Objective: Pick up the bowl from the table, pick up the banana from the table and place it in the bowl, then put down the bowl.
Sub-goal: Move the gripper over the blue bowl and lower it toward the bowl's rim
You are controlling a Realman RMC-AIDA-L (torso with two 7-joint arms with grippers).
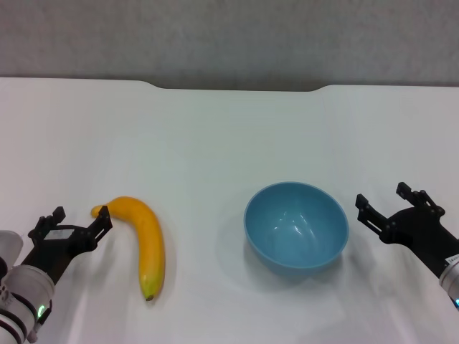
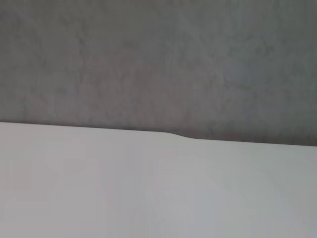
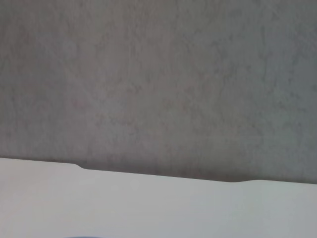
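Plain white flat tabletop [image 2: 148,193] fills the lower part of the left wrist view, bare and evenly lit. Far edge runs nearly level, with a small step near the middle. Beyond it, a mottled grey wall [image 2: 158,59] takes up the upper half. A thin dark shadow line lies where tabletop meets wall.

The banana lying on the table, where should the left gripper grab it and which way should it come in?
Probably grip the banana across its thick middle, coming from above with the fingers spanning its narrow width. It lies flat on the table, curving from the stem by the left gripper down to its dark tip, so the mid-body is the steadiest span. The bowl sits apart, leaving room.
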